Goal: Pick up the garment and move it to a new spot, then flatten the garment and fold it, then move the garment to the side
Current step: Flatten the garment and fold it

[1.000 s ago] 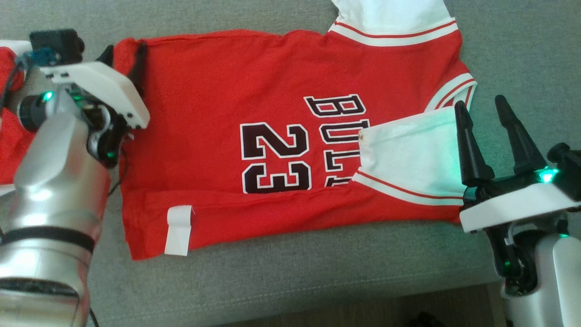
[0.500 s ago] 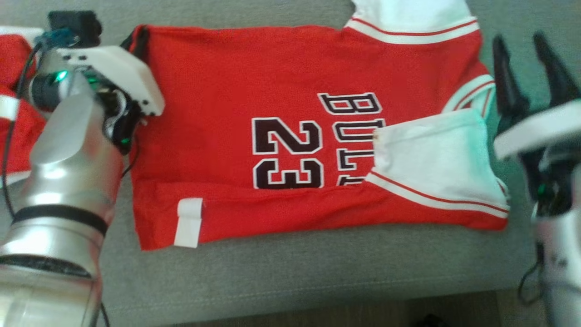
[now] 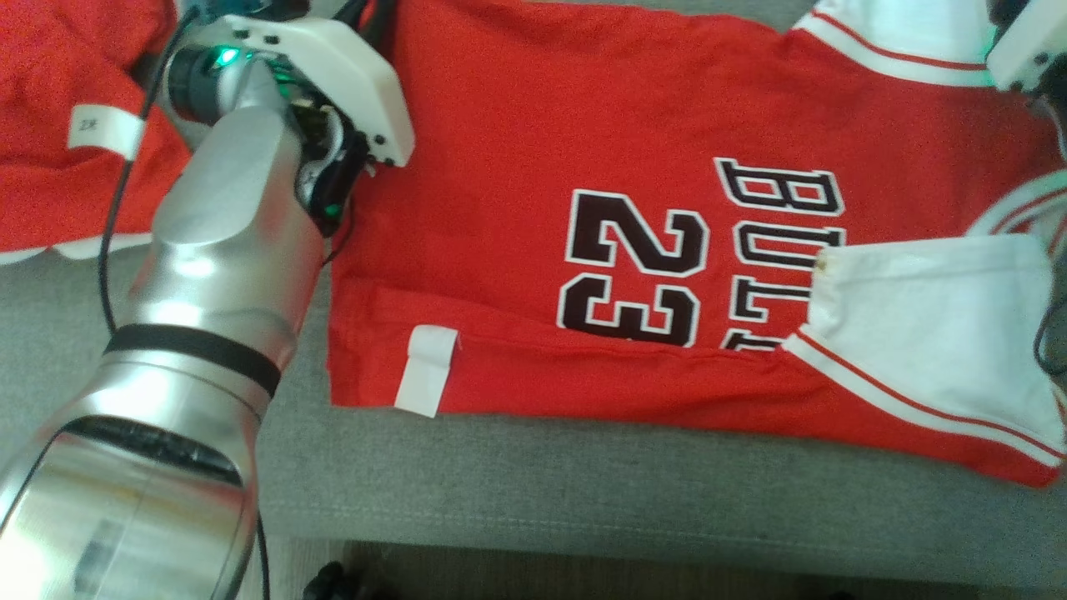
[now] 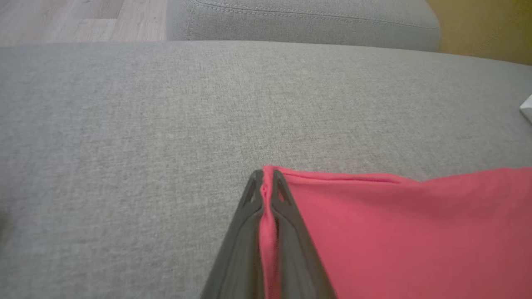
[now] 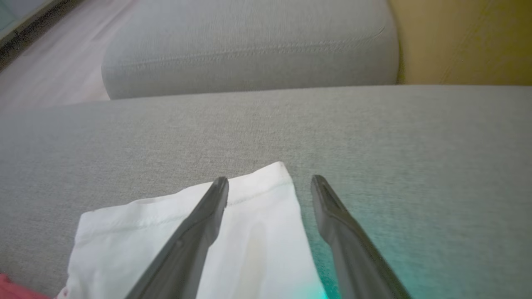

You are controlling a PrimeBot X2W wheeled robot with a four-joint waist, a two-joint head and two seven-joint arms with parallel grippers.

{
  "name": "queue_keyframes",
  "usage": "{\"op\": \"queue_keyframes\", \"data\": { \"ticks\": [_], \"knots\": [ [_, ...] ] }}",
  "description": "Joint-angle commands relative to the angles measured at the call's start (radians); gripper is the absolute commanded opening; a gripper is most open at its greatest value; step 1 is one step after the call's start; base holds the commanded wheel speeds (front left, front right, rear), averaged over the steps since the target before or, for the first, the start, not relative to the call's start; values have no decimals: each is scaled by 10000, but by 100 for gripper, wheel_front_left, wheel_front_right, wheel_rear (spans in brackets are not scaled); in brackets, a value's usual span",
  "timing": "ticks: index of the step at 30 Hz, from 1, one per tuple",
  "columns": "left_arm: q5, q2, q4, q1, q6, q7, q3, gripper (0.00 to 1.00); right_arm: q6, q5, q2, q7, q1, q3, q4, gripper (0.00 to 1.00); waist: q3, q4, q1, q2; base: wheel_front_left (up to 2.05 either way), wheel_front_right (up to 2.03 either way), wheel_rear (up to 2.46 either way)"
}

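On grey sofa (image 4: 124,124), left end effector (image 4: 267,179) pinches garment (image 4: 395,232) corner.

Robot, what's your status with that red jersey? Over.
Left gripper shut on jersey corner. Right gripper open over white sleeve. Jersey flat on grey cushion. Second red garment beside left arm.

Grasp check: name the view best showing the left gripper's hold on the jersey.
Left wrist view: left gripper clamps the red jersey at its corner. Head view shows its white housing; right wrist view, the white sleeve.
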Motion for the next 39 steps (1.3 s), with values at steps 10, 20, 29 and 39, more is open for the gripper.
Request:
{"op": "queue_keyframes", "data": {
  "ticks": [10,20,29,39],
  "knots": [
    [-756,189,-533,-570,6,-109,-646,0,39,-268,-289,960,-1697,530,2042,100,245,429,-2,0,0,0,0],
    [-1361,535,-576,-592,5,-277,-1151,0,39,334,-379,380,-1886,1077,2348,0,141,340,-2,0,0,0,0],
    [-1732,1253,-1001,-178,4,-688,-1435,0,39,1493,-944,-1215,-167,1254,-29,0,-544,-3,-2,0,0,0,0],
    [-2381,2311,-2400,698,4,45,-1697,0,39,1642,-1076,-969,2893,307,-3618,0,-1130,-314,-2,0,0,0,0]
  ]
}}
